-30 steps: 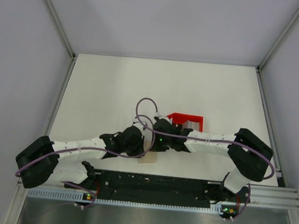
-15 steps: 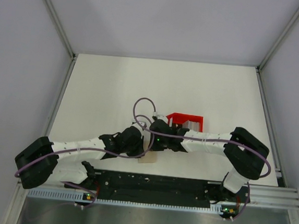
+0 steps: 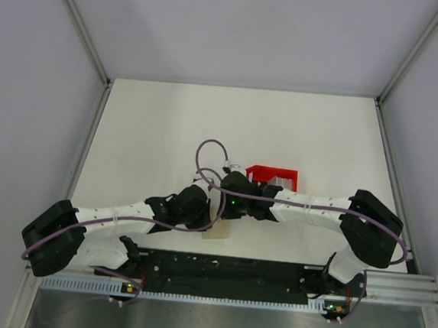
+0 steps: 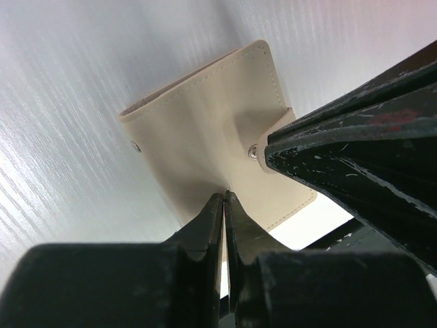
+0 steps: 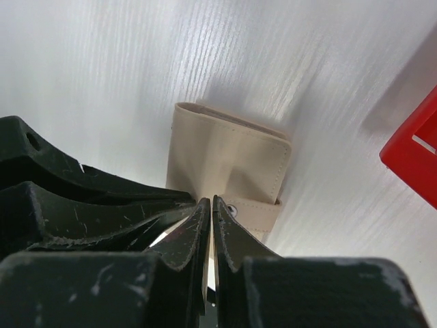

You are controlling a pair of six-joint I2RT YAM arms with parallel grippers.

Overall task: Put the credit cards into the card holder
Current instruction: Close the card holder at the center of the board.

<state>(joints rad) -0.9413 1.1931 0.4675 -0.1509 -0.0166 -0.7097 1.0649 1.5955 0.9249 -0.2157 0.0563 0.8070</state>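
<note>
Top view: white left arm (image 3: pixel 114 218) and white right arm (image 3: pixel 307 210) reach inward, and their black wrists meet over the near middle of the white table (image 3: pixel 168 129). A corner of the flat beige folding wallet (image 3: pixel 214 233) shows just nearer than the wrists. The red open-topped plastic tray (image 3: pixel 273 174) sits just right of and beyond them, partly under the right arm. Fingertips are hidden here.

Left wrist view: wallet (image 4: pixel 205 137) lies closed on the table, tilted, with its snap strap (image 4: pixel 270 147) on the right edge. Left gripper (image 4: pixel 224 198) has its jaws drawn to a thin slit, tips on the wallet's soft cover, in from its near edge. A black finger of the other arm crosses at right, over the strap.

Right wrist view: right gripper (image 5: pixel 208 205) is likewise pressed together, tips at the wallet's (image 5: pixel 225 157) near edge beside the strap, with a crease running to them. The left arm's black fingers lie alongside at left. A tray corner (image 5: pixel 413 154) shows at right, clear of the wallet.
</note>
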